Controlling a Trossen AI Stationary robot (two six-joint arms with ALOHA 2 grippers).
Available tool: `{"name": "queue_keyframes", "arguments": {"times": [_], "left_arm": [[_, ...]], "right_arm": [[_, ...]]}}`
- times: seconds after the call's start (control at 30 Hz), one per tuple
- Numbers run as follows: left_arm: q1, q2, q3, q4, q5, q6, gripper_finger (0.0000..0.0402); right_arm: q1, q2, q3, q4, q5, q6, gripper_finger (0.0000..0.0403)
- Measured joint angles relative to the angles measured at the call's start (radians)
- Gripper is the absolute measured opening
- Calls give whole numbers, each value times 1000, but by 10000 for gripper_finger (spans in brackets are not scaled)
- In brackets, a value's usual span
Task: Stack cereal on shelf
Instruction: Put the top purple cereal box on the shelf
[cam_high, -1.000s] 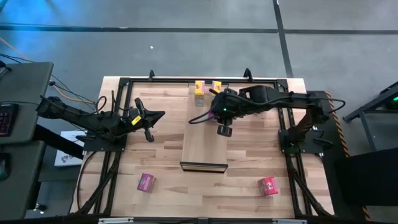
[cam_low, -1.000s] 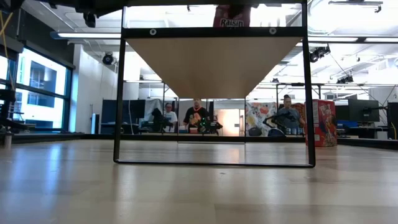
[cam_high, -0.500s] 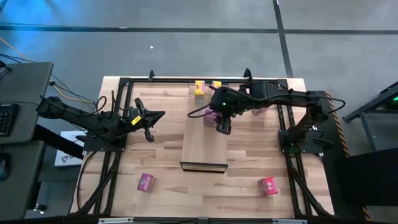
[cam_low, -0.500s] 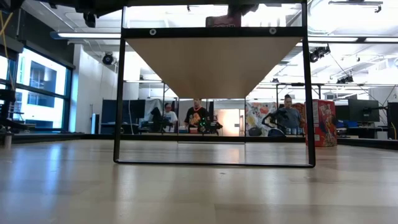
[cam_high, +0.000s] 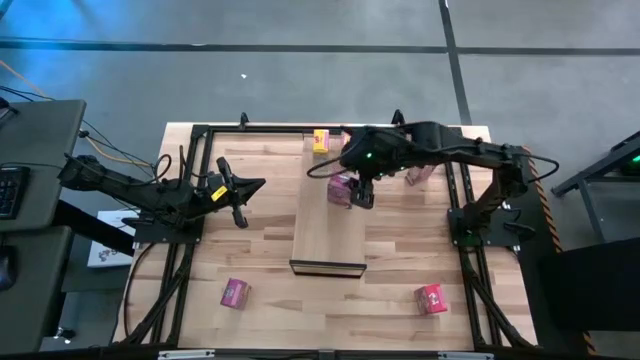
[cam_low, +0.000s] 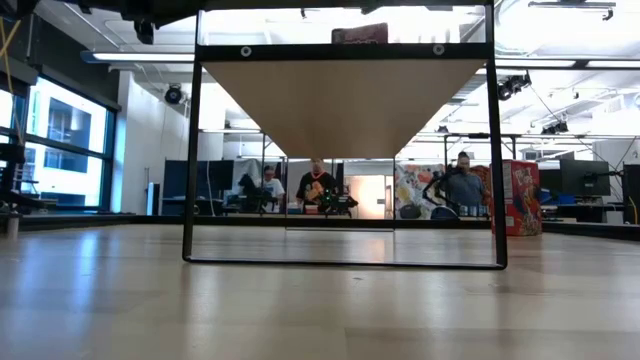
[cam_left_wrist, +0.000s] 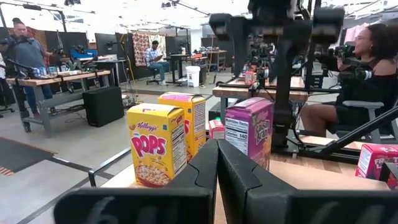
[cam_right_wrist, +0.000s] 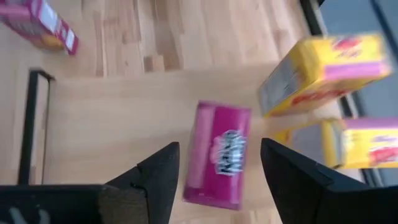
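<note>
Right gripper (cam_high: 364, 197) open above small pink-magenta cardboard cereal box (cam_high: 341, 187) near far end of light-wood shelf board (cam_high: 328, 235); left gripper (cam_high: 236, 190) closed, idle.

Both arms dark, near-black, built of slim tube links with bulkier joint housings. Left arm (cam_high: 150, 192): a yellow marking close to the gripper (cam_high: 238, 190), thin black cables trailing from its base. Right arm (cam_high: 455, 155): a small green light glowing on the wrist housing, a loose dark cable looping beside it. Right gripper (cam_right_wrist: 217, 171) fingers (cam_right_wrist: 155, 174) matte black, wedge-shaped.
</note>
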Motion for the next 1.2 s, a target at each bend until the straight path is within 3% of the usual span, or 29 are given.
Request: {"name": "queue_keyframes", "arguments": {"times": [0.4, 0.57, 0.77, 0.9, 1.03, 1.2], "left_arm": [[0, 0, 0, -34, 4, -47, 0], [0, 0, 0, -36, 72, -52, 0], [0, 0, 0, -49, 79, -62, 0], [0, 0, 0, -51, 79, -71, 0], [0, 0, 0, -52, 79, -71, 0], [0, 0, 0, -52, 79, -71, 0]], "right_arm": [[78, -18, 59, -130, -3, 30, 191], [170, -49, 59, -151, 12, 71, 132], [295, -75, 59, -153, 147, 95, 16], [348, -76, 57, -160, 214, 108, 20], [380, -114, -59, -147, 234, 149, 7], [433, -296, -354, 0, 293, 271, 5]]}}
